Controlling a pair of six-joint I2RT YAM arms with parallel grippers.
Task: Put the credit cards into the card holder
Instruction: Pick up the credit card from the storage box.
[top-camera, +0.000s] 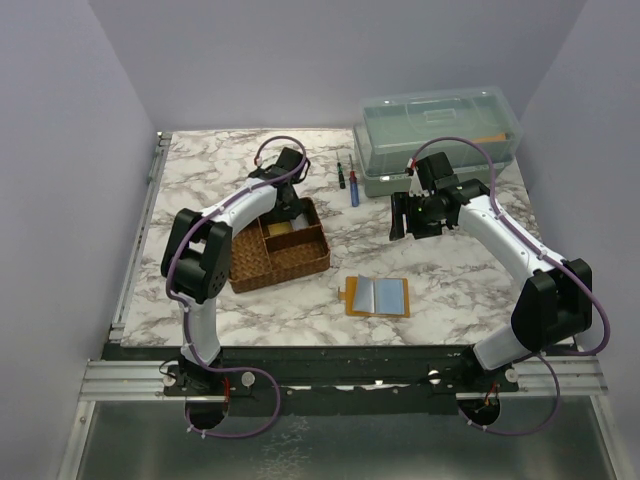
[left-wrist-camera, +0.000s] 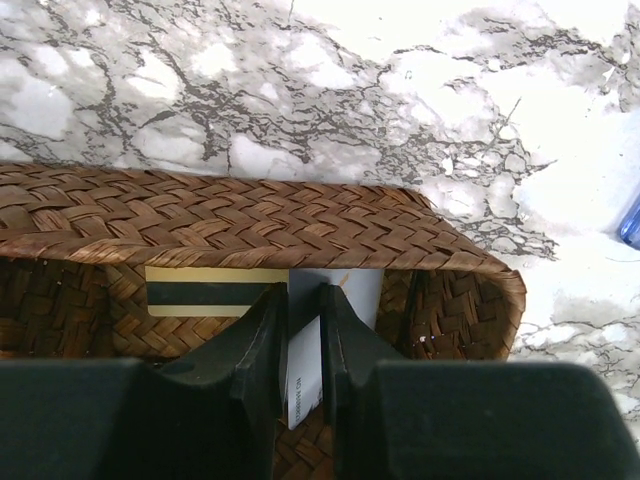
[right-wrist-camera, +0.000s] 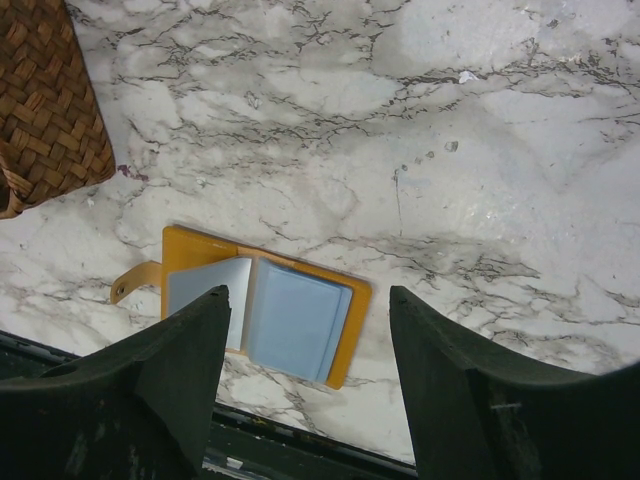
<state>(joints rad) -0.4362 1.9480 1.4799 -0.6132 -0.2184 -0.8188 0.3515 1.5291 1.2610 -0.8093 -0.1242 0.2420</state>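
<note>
My left gripper (left-wrist-camera: 303, 300) is down inside the brown woven tray (left-wrist-camera: 250, 220) and shut on the edge of a pale grey credit card (left-wrist-camera: 305, 370). A cream card with a dark stripe (left-wrist-camera: 215, 291) lies against the tray wall beside it. The mustard-orange card holder (top-camera: 377, 296) lies open on the marble near the front edge, its pale blue pockets facing up; it also shows in the right wrist view (right-wrist-camera: 290, 315). My right gripper (right-wrist-camera: 310, 310) is open and empty, raised above the table to the right (top-camera: 415, 215).
A clear lidded plastic box (top-camera: 438, 140) stands at the back right. A blue-handled screwdriver (top-camera: 354, 187) and a small dark tool (top-camera: 340, 176) lie beside it. The woven tray (top-camera: 278, 252) sits left of centre. The table's front edge (right-wrist-camera: 300, 455) is just below the card holder.
</note>
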